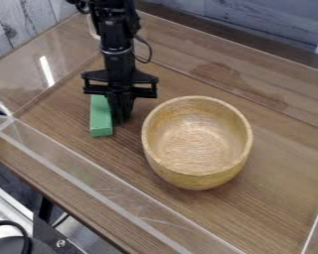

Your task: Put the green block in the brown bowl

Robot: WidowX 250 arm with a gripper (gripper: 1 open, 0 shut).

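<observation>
The green block point(102, 117) lies flat on the wooden table, its long side running toward me, left of the brown bowl point(198, 141). My gripper point(122, 107) points straight down with its black fingers together at the block's far right edge. Whether the fingers pinch the block or only touch its side, I cannot tell. The block rests on the table. The bowl stands upright with nothing in it, a short gap to the right of the gripper.
Clear plastic walls point(43, 149) fence the table along the left and front edges. Bare wooden tabletop point(241, 79) stretches behind and to the right of the bowl.
</observation>
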